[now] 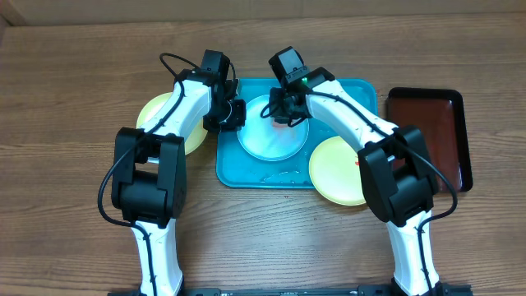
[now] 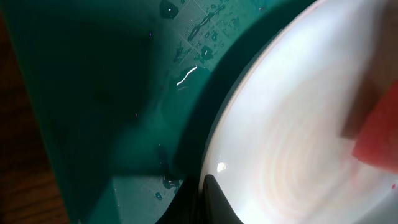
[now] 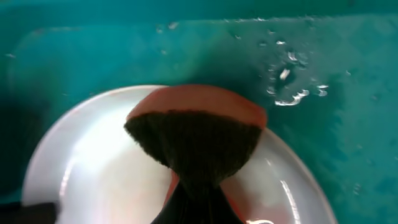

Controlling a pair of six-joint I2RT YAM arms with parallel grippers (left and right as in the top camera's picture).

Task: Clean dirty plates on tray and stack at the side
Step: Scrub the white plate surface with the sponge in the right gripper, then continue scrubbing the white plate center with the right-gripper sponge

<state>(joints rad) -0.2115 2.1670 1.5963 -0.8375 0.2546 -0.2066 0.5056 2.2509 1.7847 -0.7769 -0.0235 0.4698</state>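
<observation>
Right tool [image 1: 283, 113] is closed on a red sponge [image 3: 196, 134] with a dark face, pressed on the white plate [image 1: 269, 141] lying in the tray [image 1: 362, 92]; the right arm reaches forward and bends inward over the tray. Left tool [image 1: 224, 115] is closed, a finger [image 2: 214, 202] at that plate's left rim, though whether it pinches the rim cannot be told; its arm angles inward from the left. A yellow plate [image 1: 160, 115] lies on the counter [image 1: 66, 74] left of the tray, a second yellow plate [image 1: 339, 171] overlaps the tray's near right corner, water drops [image 3: 289, 87] sit on the tray floor, and a dark tray [image 1: 427, 136] lies at right.
</observation>
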